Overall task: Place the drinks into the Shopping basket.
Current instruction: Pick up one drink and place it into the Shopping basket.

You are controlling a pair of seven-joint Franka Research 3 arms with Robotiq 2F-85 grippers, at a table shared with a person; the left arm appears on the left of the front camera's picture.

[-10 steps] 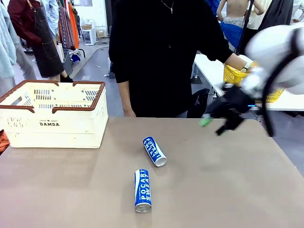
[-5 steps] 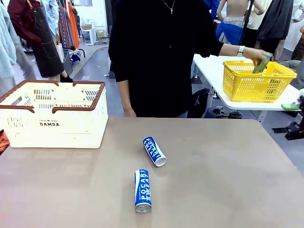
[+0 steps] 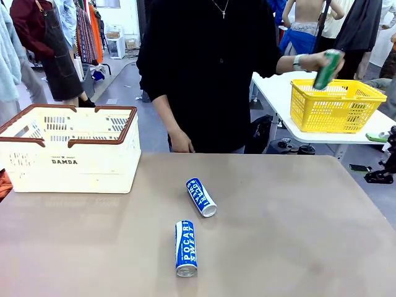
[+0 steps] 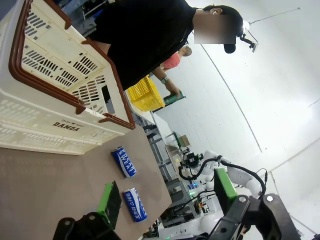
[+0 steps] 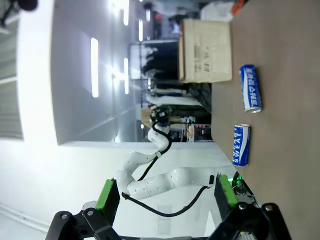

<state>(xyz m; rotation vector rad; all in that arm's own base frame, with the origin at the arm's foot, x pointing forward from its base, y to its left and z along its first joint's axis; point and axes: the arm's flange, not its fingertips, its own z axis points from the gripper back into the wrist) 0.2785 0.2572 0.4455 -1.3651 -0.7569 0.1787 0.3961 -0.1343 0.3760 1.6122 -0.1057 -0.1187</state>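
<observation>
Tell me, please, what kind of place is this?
Likely a robotics lab staged as a shop: hanging clothes in the background, a cream Shopping basket, and a yellow basket farther back.

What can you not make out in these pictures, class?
Basket floor: front view, near wall hides it.
Green can print: front view, blurred, partly covered by the person's hand.
Yellow basket contents: front view, mesh wall hides them.
</observation>
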